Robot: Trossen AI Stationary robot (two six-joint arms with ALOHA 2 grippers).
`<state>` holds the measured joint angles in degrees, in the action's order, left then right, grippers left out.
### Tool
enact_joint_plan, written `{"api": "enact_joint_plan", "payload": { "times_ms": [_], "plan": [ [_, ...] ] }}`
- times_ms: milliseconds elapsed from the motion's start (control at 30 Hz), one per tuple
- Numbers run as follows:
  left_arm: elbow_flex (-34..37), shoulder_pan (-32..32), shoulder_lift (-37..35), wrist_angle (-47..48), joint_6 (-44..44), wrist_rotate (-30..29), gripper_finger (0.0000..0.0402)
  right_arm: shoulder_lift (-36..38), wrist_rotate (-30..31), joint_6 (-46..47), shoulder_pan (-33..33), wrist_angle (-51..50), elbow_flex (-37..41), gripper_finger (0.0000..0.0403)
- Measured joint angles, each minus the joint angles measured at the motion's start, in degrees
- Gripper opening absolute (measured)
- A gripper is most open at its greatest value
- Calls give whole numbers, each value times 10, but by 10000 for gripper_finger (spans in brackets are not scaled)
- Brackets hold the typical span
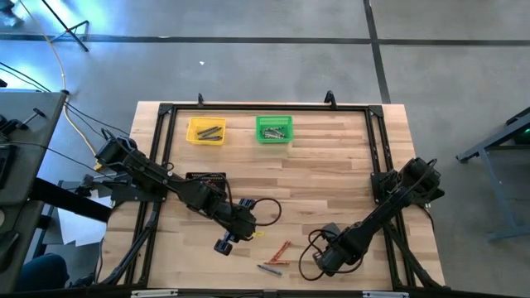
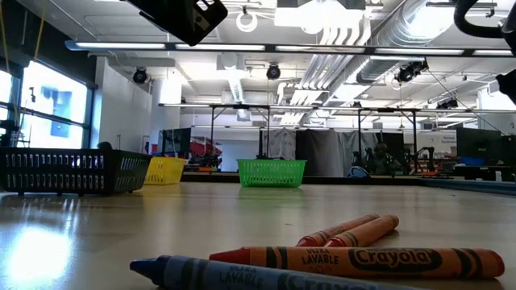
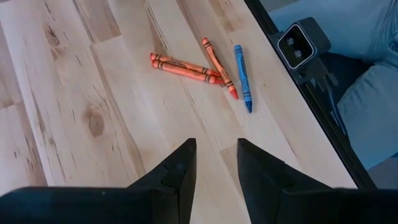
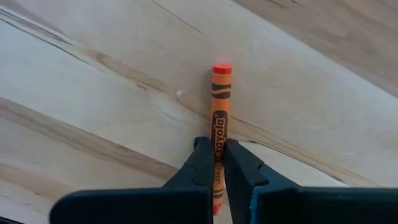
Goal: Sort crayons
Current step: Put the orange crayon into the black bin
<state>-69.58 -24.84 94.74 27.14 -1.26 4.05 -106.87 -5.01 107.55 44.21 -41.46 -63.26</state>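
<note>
Orange crayon [image 4: 219, 118] clenched between the right gripper [image 4: 217, 163] fingers above the wooden table [image 4: 93, 81], left gripper [image 3: 216, 163] hovering with fingers apart and nothing in it, four loose crayons [image 3: 205, 68] near the table's front edge, more in the yellow bin [image 1: 206, 131] and green bin [image 1: 273, 129]

Lying loose near the table's front edge: three orange crayons [image 3: 185, 68] meeting at their tips, a blue crayon [image 3: 242, 77] just beside them. Being pinched between the right gripper [image 4: 217, 163]'s fingers: another orange Crayola crayon [image 4: 219, 118]. Resting in the far yellow and green bins: more crayons [image 1: 209, 131].
</note>
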Motion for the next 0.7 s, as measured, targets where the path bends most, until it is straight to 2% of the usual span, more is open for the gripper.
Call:
{"api": "enact_joint_plan", "payload": {
  "times_ms": [367, 700],
  "plan": [
    [0, 0, 0, 0, 0, 0, 104, 7, 0, 0, 0, 2, 0, 2],
    [0, 1, 0, 0, 0, -2, 104, 30, 29, 0, 0, 4, 1, 1]
  ]
}}
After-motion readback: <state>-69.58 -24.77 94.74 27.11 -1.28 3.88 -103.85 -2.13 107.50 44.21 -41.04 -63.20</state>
